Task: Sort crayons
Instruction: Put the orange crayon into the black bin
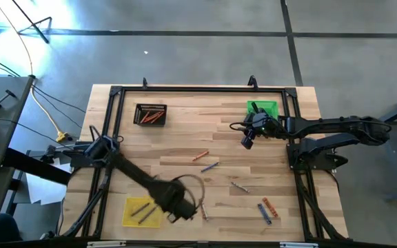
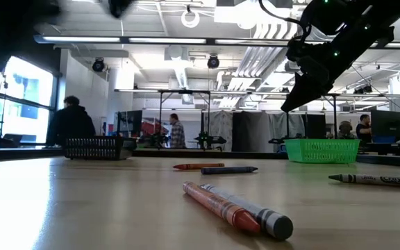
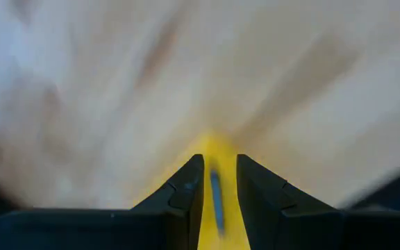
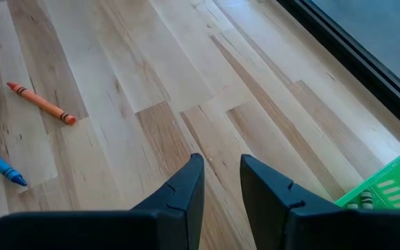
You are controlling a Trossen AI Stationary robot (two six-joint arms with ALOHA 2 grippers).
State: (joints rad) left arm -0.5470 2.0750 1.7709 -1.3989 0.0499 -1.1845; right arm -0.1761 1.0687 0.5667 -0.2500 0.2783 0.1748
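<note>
Left gripper apart over yellow tray, right gripper apart — empty, crayons (orange, blue) lying diagonally

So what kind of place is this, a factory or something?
More likely a robotics lab or workshop in a big open industrial hall. Exposed ceiling ducts run overhead, more test rigs stand on the floor behind, and a person sits nearby. The wooden table holds crayons and small sorting trays.

Crayons scattered flat on table; some in trays.
</note>
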